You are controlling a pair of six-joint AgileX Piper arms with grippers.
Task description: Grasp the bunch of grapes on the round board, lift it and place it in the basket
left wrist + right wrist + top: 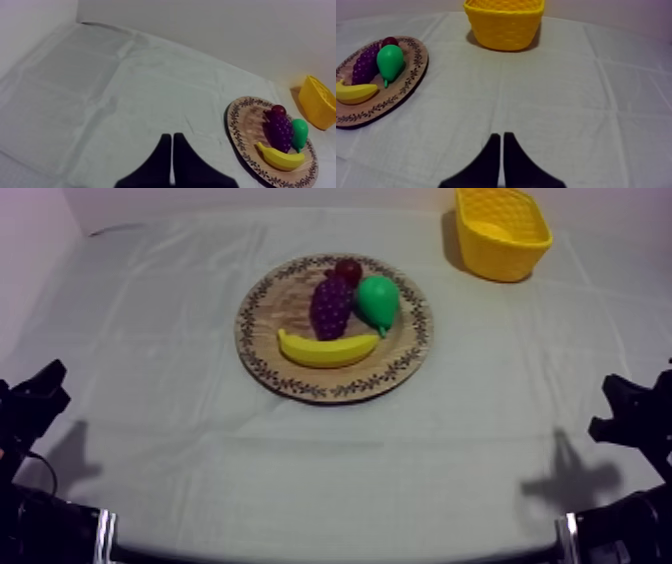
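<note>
Grapes (pixel 330 305) lie on the wooden board (pixel 300 376), just beside the pear (pixel 378 300) and behind the banana (pixel 325 350) — well ahead of the right pincer (pixel 502 136) and off to its left. The yellow basket (pixel 503 35) stands farther ahead of that pincer. Both it and the left pincer (pixel 171 136) are closed to a narrow wedge, holding nothing. The reach has not begun, I judge. Next, one pincer — likely the right, nearer the basket — must spread its fingers and come down over the bunch.
</note>
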